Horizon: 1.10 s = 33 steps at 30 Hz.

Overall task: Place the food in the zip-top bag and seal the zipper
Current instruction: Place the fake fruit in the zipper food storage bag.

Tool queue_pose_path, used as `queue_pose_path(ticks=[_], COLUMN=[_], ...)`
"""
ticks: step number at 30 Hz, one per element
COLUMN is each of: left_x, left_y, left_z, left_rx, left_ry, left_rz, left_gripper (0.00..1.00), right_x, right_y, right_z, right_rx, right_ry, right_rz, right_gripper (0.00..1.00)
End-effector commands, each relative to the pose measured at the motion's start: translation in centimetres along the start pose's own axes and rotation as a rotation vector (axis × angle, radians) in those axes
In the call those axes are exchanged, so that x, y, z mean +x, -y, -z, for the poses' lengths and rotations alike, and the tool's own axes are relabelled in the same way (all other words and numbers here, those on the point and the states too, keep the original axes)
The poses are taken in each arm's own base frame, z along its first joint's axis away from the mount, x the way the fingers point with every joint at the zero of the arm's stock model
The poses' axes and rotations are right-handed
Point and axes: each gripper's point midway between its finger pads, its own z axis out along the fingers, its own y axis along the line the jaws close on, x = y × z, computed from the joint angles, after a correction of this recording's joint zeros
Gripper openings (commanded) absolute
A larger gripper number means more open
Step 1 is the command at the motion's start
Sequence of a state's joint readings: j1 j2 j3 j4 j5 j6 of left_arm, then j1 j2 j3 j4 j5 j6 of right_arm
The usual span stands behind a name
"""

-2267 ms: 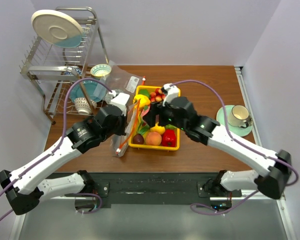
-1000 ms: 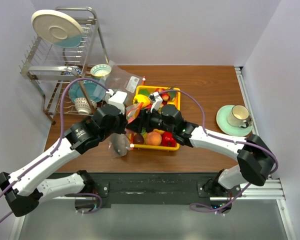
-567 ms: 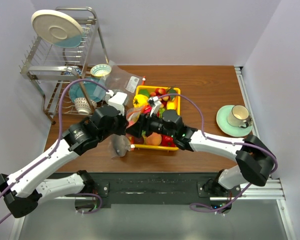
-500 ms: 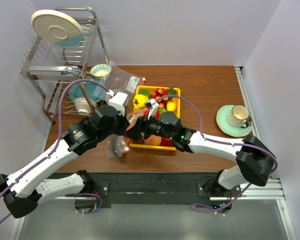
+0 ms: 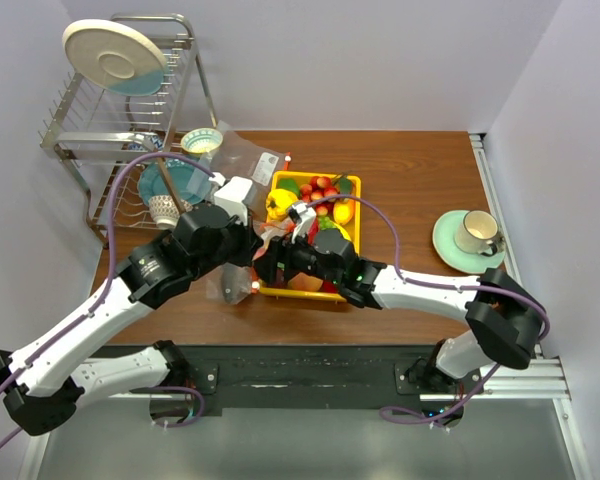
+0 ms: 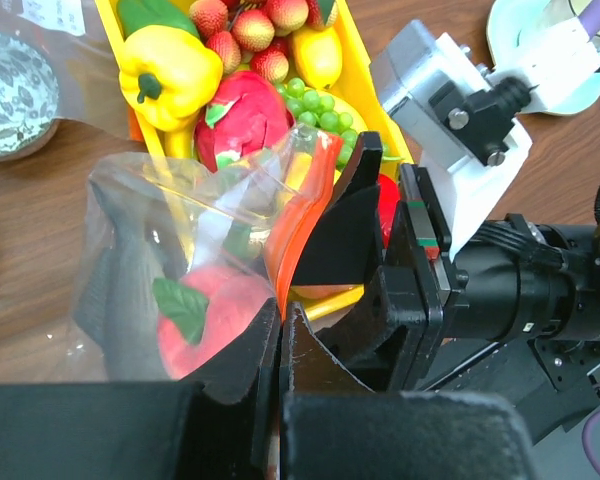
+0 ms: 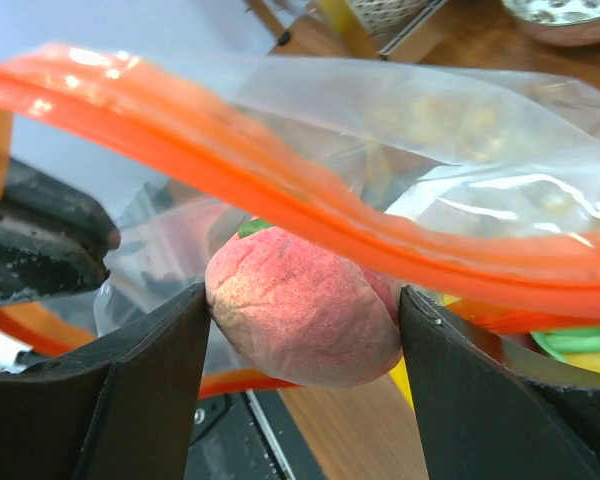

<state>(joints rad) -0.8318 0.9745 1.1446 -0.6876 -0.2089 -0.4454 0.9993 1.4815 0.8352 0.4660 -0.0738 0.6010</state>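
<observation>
My left gripper point(image 6: 282, 318) is shut on the orange-red zipper point(image 6: 296, 226) of the crinkled zip-top bag point(image 6: 130, 200) and holds its mouth up beside the yellow tray point(image 6: 365, 95). A grey fish point(image 6: 110, 275) and a pink-red peach point(image 6: 208, 320) show through the bag's wall. My right gripper point(image 7: 305, 320) is shut on a peach point(image 7: 300, 315) between the two zipper strips point(image 7: 280, 200), in the bag's mouth. In the top view the left gripper point(image 5: 252, 265) and the right gripper point(image 5: 276, 268) meet at the bag point(image 5: 228, 285).
The tray point(image 5: 352, 188) holds a yellow pepper point(image 5: 280, 201), dragon fruit point(image 6: 245, 110), grapes point(image 6: 315, 105) and other food. A flat clear bag point(image 5: 245, 155) and a dish rack point(image 5: 120, 110) stand at the back left. A cup on a saucer point(image 5: 473, 235) sits at the right.
My right gripper has carried the peach from the tray leftward into the bag's mouth. My left gripper has kept its hold on the zipper and shifted slightly.
</observation>
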Motion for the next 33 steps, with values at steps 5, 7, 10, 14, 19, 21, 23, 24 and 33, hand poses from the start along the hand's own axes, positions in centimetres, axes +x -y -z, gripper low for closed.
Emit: queue_pose_path(ticks=[5,7,10,14,19,21,23,24,33], left_x=[-1.7,-1.6,-1.9,-2.1,-1.8,-1.1,-0.3,0.0,1.7], left_y=[1.7,2.1,2.4,2.0,-0.3,-1.3,-2.0,-2.3,-4.7], left_z=[-0.2,-0.2,-0.1,0.1,-0.1,-0.5,-1.0,-1.1,-2.4], left_rx=[0.06,0.079,0.092,0.071,-0.03,-0.077,-0.108,-0.124,-0.228], left_ry=[0.049,0.05,0.059,0.064,0.085,0.073,0.056,0.054,0.013], left_rz=[0.078,0.096,0.103,0.105,0.108,0.105,0.101,0.1,0.071], left_gripper=[0.0,0.0,0.0,0.0,0.0,0.0,0.0,0.0,0.0], right_x=[-5.7,-6.0,-5.7,-4.1,-2.7,-3.1,-4.0,-4.0,-4.4], right_y=[1.6,1.8,2.1,2.2,1.2,1.0,0.8,0.9,1.8], right_z=[1.0,0.8,-0.1,-1.3,-1.5,-0.8,0.1,0.6,5.2], right_rx=[0.18,0.185,0.193,0.185,0.118,0.122,0.134,0.148,0.246], right_ry=[0.202,0.232,0.237,0.166,0.094,0.102,0.119,0.114,0.095], right_rz=[-0.036,-0.061,-0.095,-0.107,-0.089,-0.088,-0.072,-0.068,-0.044], right_gripper=[0.67,0.66,0.66,0.67,0.89,0.96,0.96,0.96,0.94])
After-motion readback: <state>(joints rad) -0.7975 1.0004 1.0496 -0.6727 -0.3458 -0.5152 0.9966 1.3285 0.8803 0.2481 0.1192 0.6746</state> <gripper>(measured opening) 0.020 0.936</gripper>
